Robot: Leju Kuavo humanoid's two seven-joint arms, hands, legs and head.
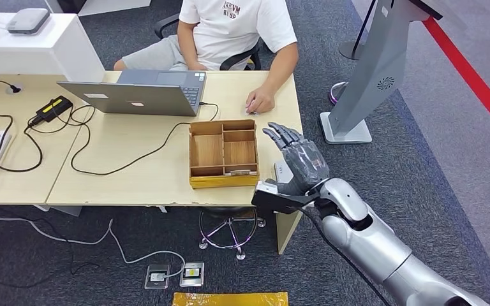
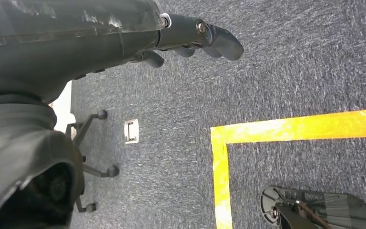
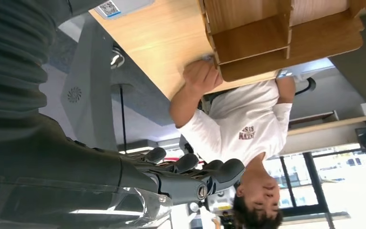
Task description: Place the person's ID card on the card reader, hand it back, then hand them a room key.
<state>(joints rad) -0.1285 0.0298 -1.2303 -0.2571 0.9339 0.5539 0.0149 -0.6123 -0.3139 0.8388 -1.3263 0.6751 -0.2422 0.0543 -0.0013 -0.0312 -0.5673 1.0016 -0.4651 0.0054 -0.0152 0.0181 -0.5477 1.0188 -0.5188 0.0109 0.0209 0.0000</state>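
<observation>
My right hand (image 1: 298, 160) hovers open, fingers stretched forward, over the desk's front right corner; nothing is in it. Its fingers (image 3: 190, 174) also show in the right wrist view. Just under it a small grey device with a QR label (image 1: 282, 171) (image 3: 119, 5) lies on the desk. A person in a white T-shirt (image 1: 236, 25) sits behind the desk, one hand (image 1: 260, 101) (image 3: 198, 76) resting on the top over a small pale thing I cannot make out. My left hand (image 2: 190, 38) hangs above the carpet, fingers loosely apart, holding nothing.
A wooden compartment tray (image 1: 223, 153) stands left of my right hand. An open laptop (image 1: 140, 95) and cables (image 1: 102, 159) lie further left. A grey kiosk stand (image 1: 363, 83) rises right of the desk. A stool base (image 1: 230, 233) and yellow floor tape (image 2: 290, 129) sit below.
</observation>
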